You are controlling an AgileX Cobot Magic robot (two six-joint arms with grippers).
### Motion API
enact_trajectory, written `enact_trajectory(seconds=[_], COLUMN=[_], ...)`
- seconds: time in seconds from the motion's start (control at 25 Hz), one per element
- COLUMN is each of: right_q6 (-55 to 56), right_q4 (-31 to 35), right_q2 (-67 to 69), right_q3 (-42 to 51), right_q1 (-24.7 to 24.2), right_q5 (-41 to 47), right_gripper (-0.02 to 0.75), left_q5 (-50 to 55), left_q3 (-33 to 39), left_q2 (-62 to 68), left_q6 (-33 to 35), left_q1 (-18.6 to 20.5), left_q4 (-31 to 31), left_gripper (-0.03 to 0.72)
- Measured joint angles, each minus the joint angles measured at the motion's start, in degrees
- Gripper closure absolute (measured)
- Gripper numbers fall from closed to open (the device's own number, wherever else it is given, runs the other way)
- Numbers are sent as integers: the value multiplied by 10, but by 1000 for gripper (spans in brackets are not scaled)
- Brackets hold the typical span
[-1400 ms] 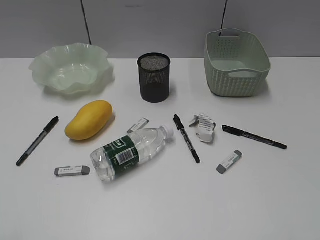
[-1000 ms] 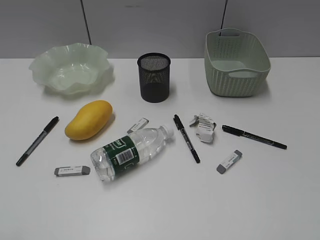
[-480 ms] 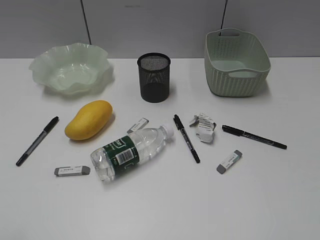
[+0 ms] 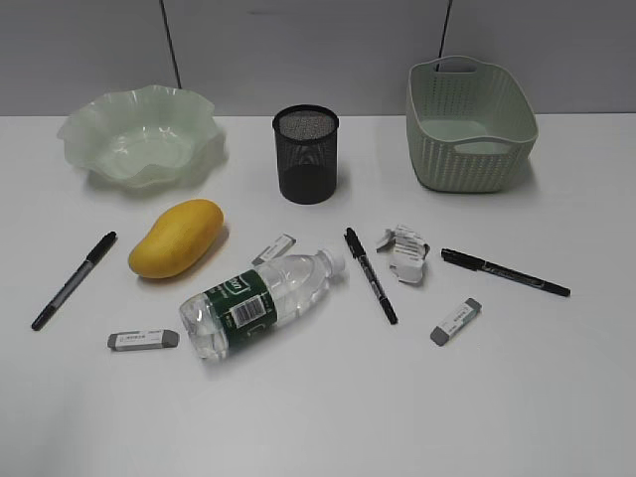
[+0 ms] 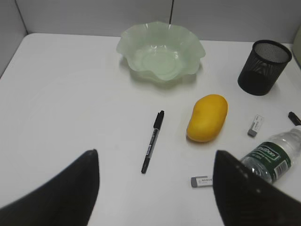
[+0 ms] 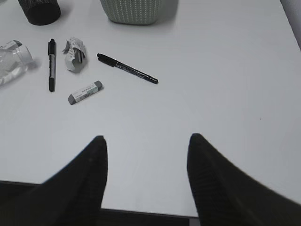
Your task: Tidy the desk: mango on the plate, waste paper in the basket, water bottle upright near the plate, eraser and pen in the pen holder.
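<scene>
The mango (image 4: 176, 238) lies on the desk (image 4: 318, 417) in front of the wavy-rimmed plate (image 4: 139, 134). The water bottle (image 4: 256, 303) lies on its side at the middle. The waste paper (image 4: 404, 253) lies between two black pens (image 4: 370, 274) (image 4: 505, 271); a third pen (image 4: 73, 279) lies at the left. Three grey erasers (image 4: 143, 340) (image 4: 273, 248) (image 4: 455, 321) lie loose. The pen holder (image 4: 305, 154) and the basket (image 4: 468, 124) stand at the back. My left gripper (image 5: 155, 162) is open and empty, above the desk near the left pen (image 5: 153, 141). My right gripper (image 6: 146, 141) is open and empty over the front right edge.
A grey wall runs behind the desk. The desk's front edge (image 6: 141, 212) shows under my right gripper. A side wall (image 5: 9, 28) stands at the desk's left in the left wrist view. Neither arm shows in the exterior view.
</scene>
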Motion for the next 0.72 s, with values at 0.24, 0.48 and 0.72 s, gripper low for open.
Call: enact_trajectory(seconds=[0.24,0.48,0.72], right_q6=[0,0,0], right_q4=[0,0,0], right_q2=[0,0,0], right_q3=[0,0,0], right_q1=[0,0,0], right_q5=[0,0,0], right_gripper=[300,300,300], left_q5=[-20,-8,-5], left_q3=[-56,-123,-171], left_q2=[138,299,416], left_q6=[10,24,36], left_q1=[-15,-50,-120], left_q4=[-4,-17,-22], left_gripper=[117,117,106])
